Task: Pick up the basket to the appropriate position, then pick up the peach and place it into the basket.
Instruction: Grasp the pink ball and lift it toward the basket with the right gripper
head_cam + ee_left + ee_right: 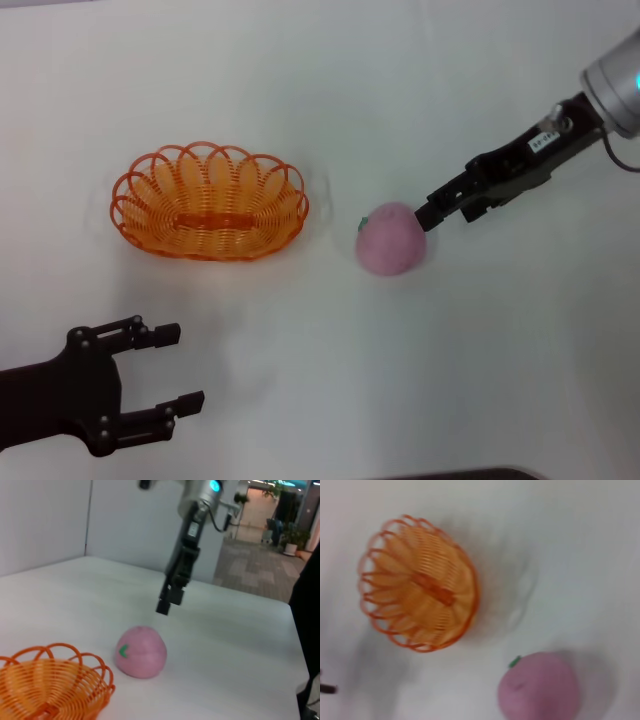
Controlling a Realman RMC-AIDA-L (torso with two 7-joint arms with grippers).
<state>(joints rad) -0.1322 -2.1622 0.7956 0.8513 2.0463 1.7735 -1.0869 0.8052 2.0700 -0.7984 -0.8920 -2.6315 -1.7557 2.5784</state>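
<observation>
Head cam: basket sits upright on the white table, at about 10 o'clock from frame centre. Nothing in it. Peach is on the table just beside the basket, at its 3 o'clock, not touching. Green stem mark faces the basket.

Right gripper comes in from 2 o'clock of the peach, tip right at the fruit's upper right edge. Left wrist cam shows the tip above the peach with a gap, so no contact. Fingers are open, holding nothing; exact gap, can't tell.

Left gripper is at 7 o'clock in the head view, well apart from the basket, fingers spread wide, nothing held.

Right wrist cam: basket and peach both on the table, apart.
</observation>
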